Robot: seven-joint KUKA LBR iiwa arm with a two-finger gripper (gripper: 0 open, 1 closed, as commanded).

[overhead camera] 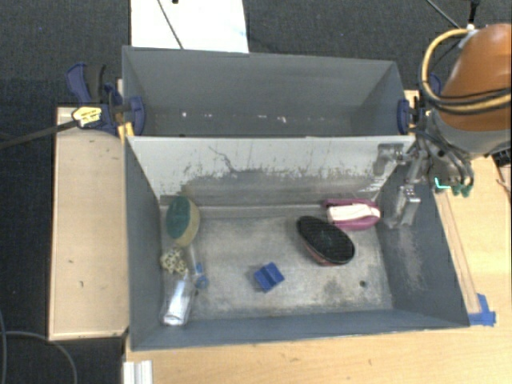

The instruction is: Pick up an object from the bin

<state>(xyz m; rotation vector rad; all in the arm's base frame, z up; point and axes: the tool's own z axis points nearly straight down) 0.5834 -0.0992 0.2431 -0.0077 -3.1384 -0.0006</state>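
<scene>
Now, camera view. Find gripper (400, 205) low at the right end of bin (240, 162), close to the sloped right wall, orange-covered wrist (480, 70) above it. Cannot tell whether claw is spread or pressed together; see nothing pinched in it.

Locate nearest item: pink-and-white flat piece (352, 214) by the back wall, just beside the gripper toward the view's left, contact unclear. Note black oval brush (326, 241) touching or overlapping that piece on its near side. Log blue block (268, 277) mid-floor, well apart; green-and-yellow round pad (182, 219) and clear packet (178, 293) at the left wall.

Judge step as approach, before any grasp; nothing lifted. Expect next move to call for centring over the pink-and-white piece, keeping clear of wall and brush, then closing and lifting.

Read no brand, label or writing on any item.
</scene>
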